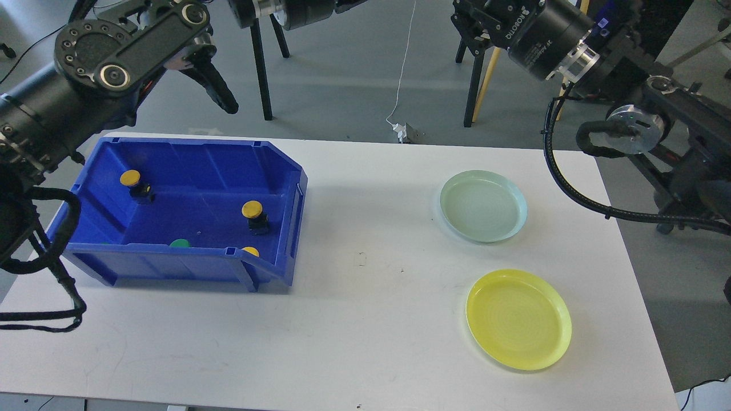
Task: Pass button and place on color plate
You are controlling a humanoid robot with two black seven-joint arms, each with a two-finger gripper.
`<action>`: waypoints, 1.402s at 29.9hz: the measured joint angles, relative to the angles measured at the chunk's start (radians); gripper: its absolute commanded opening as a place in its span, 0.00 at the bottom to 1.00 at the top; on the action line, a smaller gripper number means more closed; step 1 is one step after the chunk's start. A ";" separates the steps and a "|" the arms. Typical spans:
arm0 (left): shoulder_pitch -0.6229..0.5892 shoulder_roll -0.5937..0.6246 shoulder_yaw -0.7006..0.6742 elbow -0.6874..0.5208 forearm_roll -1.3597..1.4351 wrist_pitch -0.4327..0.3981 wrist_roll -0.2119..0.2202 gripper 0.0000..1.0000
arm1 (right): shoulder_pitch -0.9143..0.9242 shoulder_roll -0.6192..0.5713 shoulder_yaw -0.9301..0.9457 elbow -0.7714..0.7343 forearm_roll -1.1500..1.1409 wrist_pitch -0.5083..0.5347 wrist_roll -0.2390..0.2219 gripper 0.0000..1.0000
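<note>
A blue bin (280, 171) stands on the left of the white table. It holds three yellow-capped buttons, at the back left (130, 178), in the middle (252, 209) and by the front wall (249, 251), and one green button (180, 243). A pale green plate (483, 205) and a yellow plate (518, 319) lie on the right, both empty. My left gripper (220, 91) is out of view past the top edge and only the arm shows. My right gripper (474, 25) is high beyond the table's far edge, partly cut off by the top of the view.
The white table (365, 319) has its far edge just behind the bin and its right edge close to the plates. Chair and stand legs (261, 68) stand on the grey floor beyond. A black cable (571, 188) loops from my right arm over the table's right corner.
</note>
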 measured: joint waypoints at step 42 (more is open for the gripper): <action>0.041 0.288 -0.066 -0.013 0.006 0.000 -0.053 0.98 | -0.230 0.142 -0.451 -0.616 0.000 -0.043 -0.062 0.41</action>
